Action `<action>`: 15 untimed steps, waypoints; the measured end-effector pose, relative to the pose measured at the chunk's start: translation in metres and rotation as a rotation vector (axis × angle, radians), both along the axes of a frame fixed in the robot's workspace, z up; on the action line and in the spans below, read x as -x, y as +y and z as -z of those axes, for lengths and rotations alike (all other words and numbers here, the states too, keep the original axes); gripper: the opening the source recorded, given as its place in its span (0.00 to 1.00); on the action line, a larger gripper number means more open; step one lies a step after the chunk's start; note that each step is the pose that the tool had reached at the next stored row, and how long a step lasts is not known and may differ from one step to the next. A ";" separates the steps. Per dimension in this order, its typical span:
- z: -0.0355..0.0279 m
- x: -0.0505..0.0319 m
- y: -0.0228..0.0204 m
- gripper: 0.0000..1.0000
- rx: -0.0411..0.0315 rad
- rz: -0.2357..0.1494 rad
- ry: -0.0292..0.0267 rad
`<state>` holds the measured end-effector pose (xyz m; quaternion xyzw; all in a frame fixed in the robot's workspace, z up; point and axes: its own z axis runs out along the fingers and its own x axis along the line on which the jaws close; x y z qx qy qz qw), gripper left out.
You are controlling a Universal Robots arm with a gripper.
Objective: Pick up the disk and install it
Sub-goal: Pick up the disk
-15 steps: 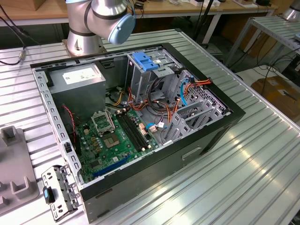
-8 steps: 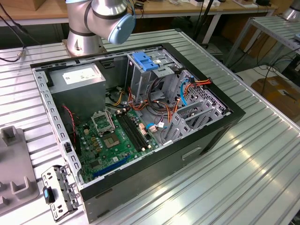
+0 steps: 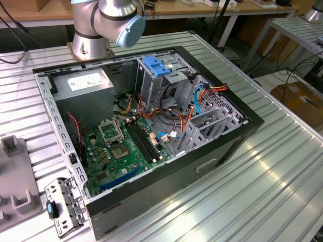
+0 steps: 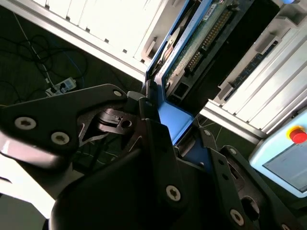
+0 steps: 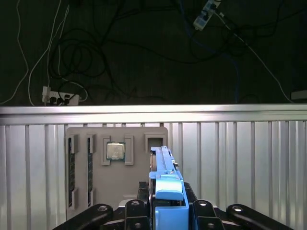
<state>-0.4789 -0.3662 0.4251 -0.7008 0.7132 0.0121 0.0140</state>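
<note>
Exterior view, from its left to its right: a grey fixture (image 3: 15, 176) sits at the near left corner of the slatted metal table (image 3: 262, 191), with a loose metal bracket (image 3: 63, 206) just beside it. The open computer case (image 3: 166, 186) lies in the middle. Inside it, toward the far right, the metal drive cage (image 3: 151, 88) stands upright under its blue latch (image 3: 155, 65).

In the first wrist view, the fixture carries two memory sticks (image 5: 71, 172), then a processor (image 5: 115, 151); the disk (image 5: 163, 167) is held above the fixture. The disk hangs on edge in its blue carrier, lifted out of the fixture. The gripper (image 5: 168, 213) has its jaws clamped on the carrier, one finger on each flat side. The disk's far end is clear of the slot.

Judged step: carrying the disk from the fixture to the case.
- Hold the carrier square between the fingers; a skewed grip would likely bind in the drive cage.
- Grip the plastic carrier, not the exposed circuit board seen in the second wrist view.
</note>
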 end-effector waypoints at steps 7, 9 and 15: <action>-0.0110 0.0000 0.0000 0.37 0.0000 0.000 -0.0001; -0.0136 0.0000 0.0000 0.37 0.0000 0.000 0.0000; -0.0255 -0.0001 0.0000 0.37 0.0000 0.000 0.0001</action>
